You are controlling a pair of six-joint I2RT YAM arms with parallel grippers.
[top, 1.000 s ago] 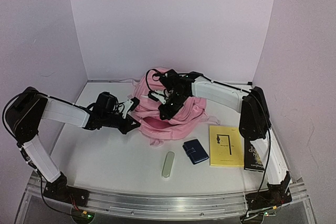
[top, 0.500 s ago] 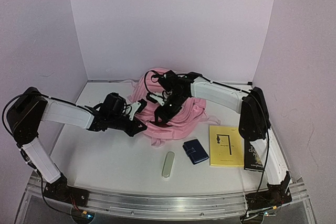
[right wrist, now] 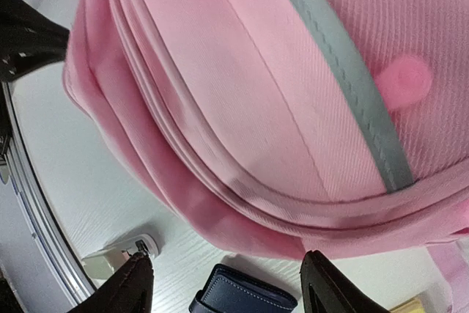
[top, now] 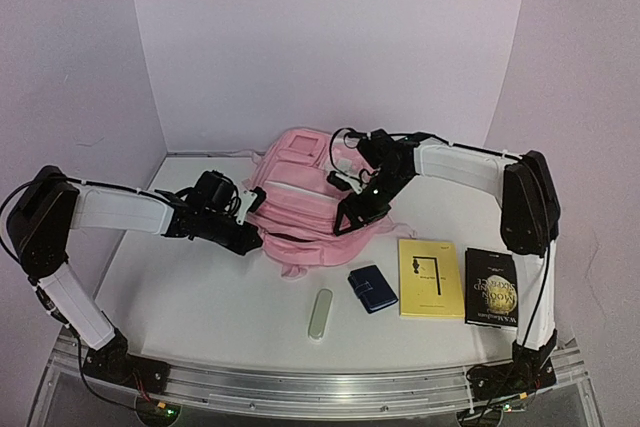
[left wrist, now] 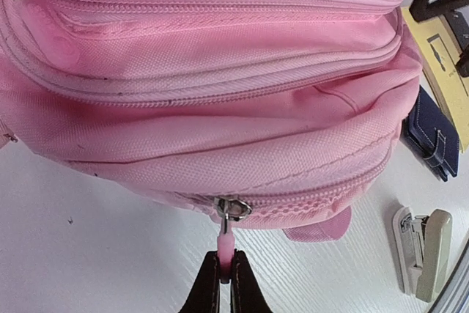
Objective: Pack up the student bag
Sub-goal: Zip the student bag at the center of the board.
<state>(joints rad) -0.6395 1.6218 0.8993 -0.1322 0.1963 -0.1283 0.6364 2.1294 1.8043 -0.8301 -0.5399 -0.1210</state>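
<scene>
Since a second ago the right gripper [top: 352, 215] is swinging off toward three o'clock, jaws now apart on nothing, and the student bag [top: 300, 202] is slumping flat mid-table. Soft and light, it is likely sagging under any pull, so the left gripper [left wrist: 226, 267] is pinching shut on its pink zip pull [left wrist: 226, 243], the sensible hold. Yellow book [top: 431, 277], black book [top: 491, 288], navy wallet [top: 372, 288] and stapler [top: 321, 313] are lying at its four to six o'clock, none blocking the zip.

Pink student bag [top: 300, 202], soft, lying flat mid-table, one zip partly open
</scene>
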